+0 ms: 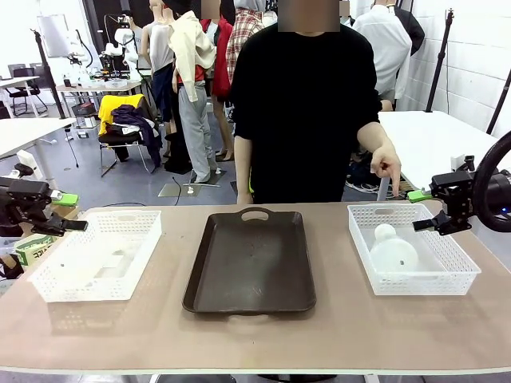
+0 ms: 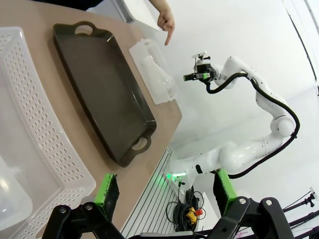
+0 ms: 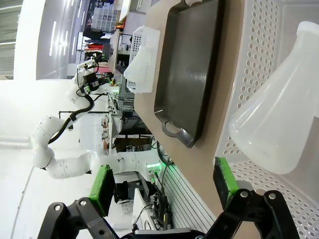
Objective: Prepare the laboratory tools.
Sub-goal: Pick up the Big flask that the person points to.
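Lot: two flasks, neither yet lifted
- right flask [image 1: 391,249]: on its side in the right basket [image 1: 455,279], 3 o'clock of the tray [image 1: 251,263]
- left flask [image 2: 9,195]: in the left basket [image 1: 48,287], 9 o'clock of the tray
- hand [image 1: 387,163]: the person's, pointing down at the right basket's 12 o'clock rim
- left gripper [image 1: 70,212], right gripper [image 1: 421,210]: jaws spread wide, empty, each beside its basket

Step, as judged: first pick, right side. Next move calls for the right gripper to drop over the flask's neck and close

Two white baskets [image 1: 49,281] [image 1: 423,283], one dark tray [image 1: 251,263], two frosted flasks [image 1: 391,249] [image 2: 10,194], the second only faintly seen, two pincers [image 1: 70,212] [image 1: 421,211], one pointing hand [image 1: 386,166].
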`<state>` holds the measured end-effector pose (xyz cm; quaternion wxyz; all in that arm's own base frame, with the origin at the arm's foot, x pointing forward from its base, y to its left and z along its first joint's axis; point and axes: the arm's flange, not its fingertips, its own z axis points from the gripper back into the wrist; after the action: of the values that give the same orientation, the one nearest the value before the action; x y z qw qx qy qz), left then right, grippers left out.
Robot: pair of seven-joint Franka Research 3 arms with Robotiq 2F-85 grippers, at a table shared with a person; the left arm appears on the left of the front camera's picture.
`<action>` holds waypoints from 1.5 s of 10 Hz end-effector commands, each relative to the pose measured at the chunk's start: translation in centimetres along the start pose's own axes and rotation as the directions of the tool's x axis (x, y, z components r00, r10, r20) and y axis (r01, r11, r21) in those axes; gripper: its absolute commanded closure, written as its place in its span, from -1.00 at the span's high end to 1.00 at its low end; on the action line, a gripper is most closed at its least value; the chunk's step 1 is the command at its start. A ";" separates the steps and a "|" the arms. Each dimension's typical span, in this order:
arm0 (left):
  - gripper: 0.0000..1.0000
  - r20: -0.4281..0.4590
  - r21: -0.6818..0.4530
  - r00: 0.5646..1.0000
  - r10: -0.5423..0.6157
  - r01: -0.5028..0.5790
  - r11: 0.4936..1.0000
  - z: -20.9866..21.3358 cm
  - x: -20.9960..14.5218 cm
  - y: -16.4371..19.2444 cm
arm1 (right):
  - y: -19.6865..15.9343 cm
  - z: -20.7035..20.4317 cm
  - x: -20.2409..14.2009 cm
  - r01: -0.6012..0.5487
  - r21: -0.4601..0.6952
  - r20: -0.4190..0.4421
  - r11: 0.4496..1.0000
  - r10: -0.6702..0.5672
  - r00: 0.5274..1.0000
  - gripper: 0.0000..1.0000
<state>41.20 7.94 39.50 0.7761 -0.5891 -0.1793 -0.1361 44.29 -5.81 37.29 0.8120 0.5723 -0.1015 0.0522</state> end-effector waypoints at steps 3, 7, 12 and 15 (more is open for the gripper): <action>1.00 0.009 -0.009 1.000 -0.003 0.003 1.000 0.1 0.1 -0.1 | -0.1 -0.1 0.0 0.001 0.008 0.006 1.000 -0.001 1.000 1.00; 1.00 0.009 -0.009 1.000 -0.003 0.003 1.000 0.1 0.1 -0.1 | 1.7 0.2 0.2 -0.008 -0.094 0.037 0.996 0.012 0.999 1.00; 1.00 0.009 -0.009 1.000 -0.003 0.003 1.000 0.1 0.1 -0.1 | 8.0 -2.2 8.0 0.091 -0.579 0.137 0.811 -0.014 0.990 1.00; 1.00 0.009 -0.009 1.000 -0.003 0.003 1.000 0.1 0.1 -0.1 | 6.3 -6.0 12.2 0.287 -0.797 0.247 0.532 -0.146 0.958 1.00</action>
<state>41.23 7.91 39.46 0.7760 -0.5894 -0.1786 -0.1362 53.68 1.06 44.29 0.9624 0.1761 -0.1857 -0.0910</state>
